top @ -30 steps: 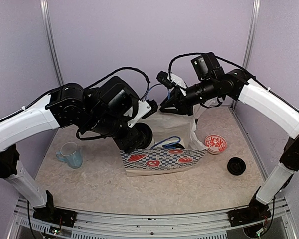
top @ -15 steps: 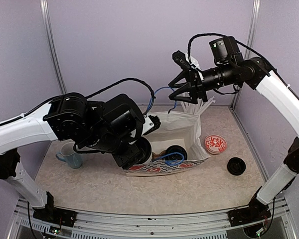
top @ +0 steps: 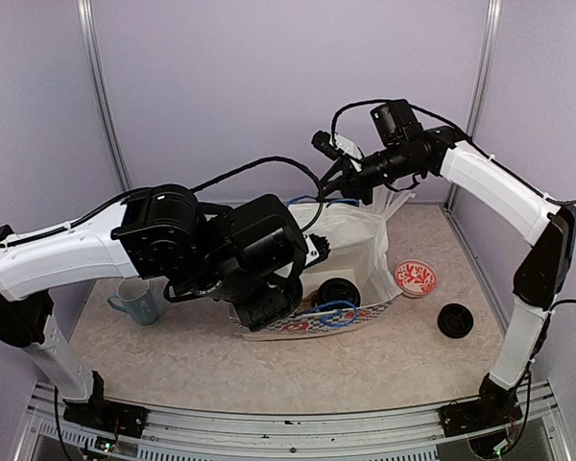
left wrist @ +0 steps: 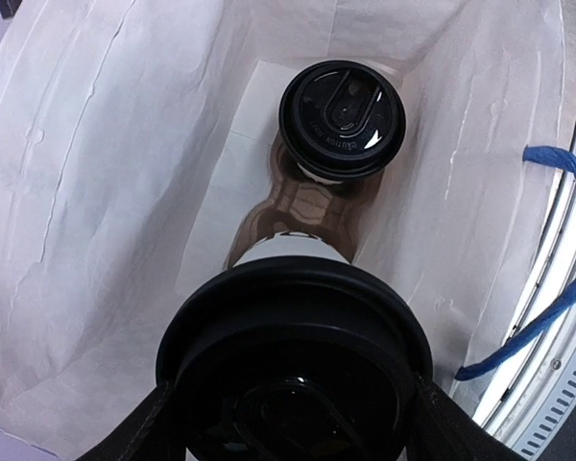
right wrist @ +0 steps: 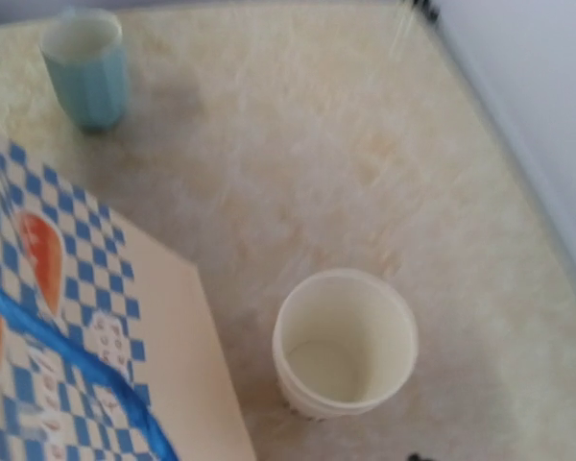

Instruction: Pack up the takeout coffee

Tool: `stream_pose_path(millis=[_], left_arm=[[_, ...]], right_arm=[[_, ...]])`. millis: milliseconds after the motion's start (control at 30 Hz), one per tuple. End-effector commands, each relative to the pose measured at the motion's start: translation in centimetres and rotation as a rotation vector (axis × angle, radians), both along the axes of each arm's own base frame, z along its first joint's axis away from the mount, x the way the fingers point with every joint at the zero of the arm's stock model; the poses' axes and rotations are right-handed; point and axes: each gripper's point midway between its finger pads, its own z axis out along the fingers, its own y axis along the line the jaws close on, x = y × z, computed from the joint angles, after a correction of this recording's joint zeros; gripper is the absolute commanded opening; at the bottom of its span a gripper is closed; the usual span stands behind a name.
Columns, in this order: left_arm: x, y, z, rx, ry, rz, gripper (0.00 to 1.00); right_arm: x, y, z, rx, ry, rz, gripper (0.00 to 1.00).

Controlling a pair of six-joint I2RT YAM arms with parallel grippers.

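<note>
My left gripper [left wrist: 293,427] is inside the white paper bag [left wrist: 96,192], shut on a takeout coffee cup by its black lid [left wrist: 293,355], one finger [left wrist: 139,432] on each side. A second lidded cup [left wrist: 341,120] stands on the bag's floor just beyond; from above it shows as a black lid [top: 338,291]. In the top view my left gripper [top: 274,305] is over the bag's [top: 350,240] left part. My right gripper [top: 338,181] hangs above the bag's back rim, fingers apart, holding nothing. An open white paper cup [right wrist: 344,343] stands on the table beside the bag [right wrist: 67,317].
A light-blue mug [top: 134,300] stands at the left, behind my left arm. A red patterned disc [top: 416,279] and a loose black lid [top: 455,320] lie to the right of the bag. One blue handle hangs over the bag's front.
My right gripper let go of the bag's rim, rose, then came back down to the back of the bag. My left arm moved right, lowering its cup into the bag.
</note>
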Motion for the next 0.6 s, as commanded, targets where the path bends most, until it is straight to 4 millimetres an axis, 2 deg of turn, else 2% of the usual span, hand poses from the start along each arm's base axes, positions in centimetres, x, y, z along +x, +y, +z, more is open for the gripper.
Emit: stream_pose_path(millis=[0,67,167,333,400,467,567], left_arm=[[0.5,-0.7,0.6,0.04,-0.056,-0.034,0.55],[0.7,-1.1,0.5,0.044,-0.065,-0.04,0.55],[0.9,-1.5,0.0,0.066,-0.081,-0.062,0.55],[1.6,-1.7,-1.0,0.09,-0.086,-0.062,0.55],[2.2,-1.9,-1.0,0.082,-0.089,-0.064,0.55],[2.8,-2.1,-0.9,0.071,-0.089,-0.068,0.55],[3.4,-2.6,-1.1,0.068,-0.091,-0.077,0.55]], right_arm=[[-0.5,0.4,-0.3,0.023,0.05,0.056,0.52],[-1.6,0.4,0.1,0.039,0.073,0.091,0.54],[-2.9,0.0,1.7,0.064,0.07,0.103,0.58],[-5.2,-1.5,6.6,0.131,0.007,0.1,0.66],[-6.3,-2.0,7.8,0.15,-0.01,0.108,0.68],[-7.1,-2.5,8.0,0.148,-0.017,0.111,0.7],[-8.0,-3.0,6.8,0.108,-0.004,0.132,0.7]])
